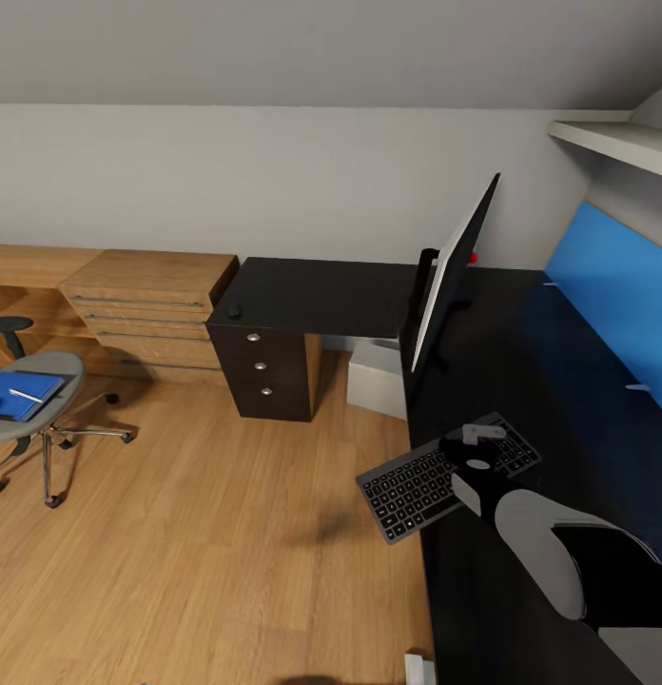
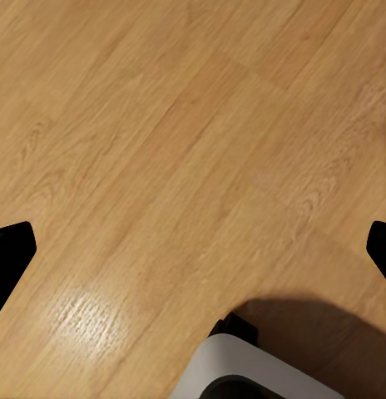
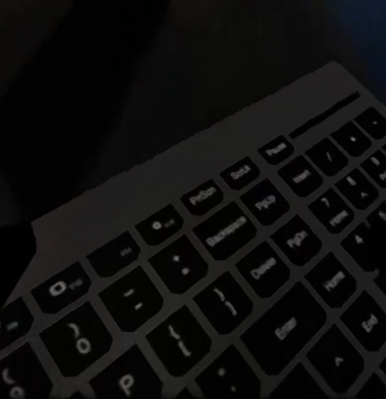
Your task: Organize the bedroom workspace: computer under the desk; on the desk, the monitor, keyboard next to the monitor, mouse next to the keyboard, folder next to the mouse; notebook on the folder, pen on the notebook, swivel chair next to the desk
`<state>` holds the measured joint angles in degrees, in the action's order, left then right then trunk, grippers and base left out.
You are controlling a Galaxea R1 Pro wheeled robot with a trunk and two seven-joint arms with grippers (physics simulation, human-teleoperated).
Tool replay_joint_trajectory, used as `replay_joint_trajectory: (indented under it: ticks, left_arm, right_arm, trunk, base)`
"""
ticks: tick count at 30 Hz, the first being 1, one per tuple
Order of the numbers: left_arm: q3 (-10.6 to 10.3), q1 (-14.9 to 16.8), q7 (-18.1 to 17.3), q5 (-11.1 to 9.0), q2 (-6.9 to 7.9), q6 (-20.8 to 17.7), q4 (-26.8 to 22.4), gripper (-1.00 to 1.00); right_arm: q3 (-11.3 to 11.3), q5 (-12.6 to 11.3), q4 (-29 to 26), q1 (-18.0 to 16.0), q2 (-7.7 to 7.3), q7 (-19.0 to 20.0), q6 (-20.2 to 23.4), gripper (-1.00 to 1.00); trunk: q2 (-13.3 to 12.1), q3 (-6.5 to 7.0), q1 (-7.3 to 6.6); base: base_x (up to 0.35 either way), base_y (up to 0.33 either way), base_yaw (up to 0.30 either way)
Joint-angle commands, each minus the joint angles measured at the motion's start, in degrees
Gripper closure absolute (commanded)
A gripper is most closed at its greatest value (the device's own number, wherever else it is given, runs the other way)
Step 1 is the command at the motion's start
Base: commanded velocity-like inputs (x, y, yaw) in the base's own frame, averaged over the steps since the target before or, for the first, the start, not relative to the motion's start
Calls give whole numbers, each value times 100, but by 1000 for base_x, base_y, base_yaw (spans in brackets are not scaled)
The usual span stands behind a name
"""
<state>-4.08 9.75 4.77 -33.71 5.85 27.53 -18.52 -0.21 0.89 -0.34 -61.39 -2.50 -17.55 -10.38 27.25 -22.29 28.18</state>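
The right claw [image 1: 483,440] hides part of the keyboard [image 1: 417,485]; its grip can't be made out.

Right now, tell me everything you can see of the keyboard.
The keyboard is slim and full-size, with a dark grey frame and black keys with pale legends such as Enter, Delete and Backspace. It lies flat but askew on the black desk, one end jutting over the desk's edge above the wooden floor. The right gripper is over its right-hand part; contact cannot be told. The monitor stands beyond it.
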Motion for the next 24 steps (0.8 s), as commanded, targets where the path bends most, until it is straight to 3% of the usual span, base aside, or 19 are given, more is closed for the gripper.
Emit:
replay_joint_trajectory:
  ticks: [1, 24]
  left_arm:
    - [-43, 4, 50, -4, 4, 17, -3, -100]
    - [-45, 4, 43, 4, 4, 24, -2, -100]
  right_arm:
    - [-3, 9, 8, -5, -2, -13, -6, -100]
    - [-40, 2, 7, -5, -34, 7, 42, -100]
  trunk:
    - [8, -8, 2]
    - [8, -8, 2]
  base:
    - [0, 0, 0]
    - [0, 0, 0]
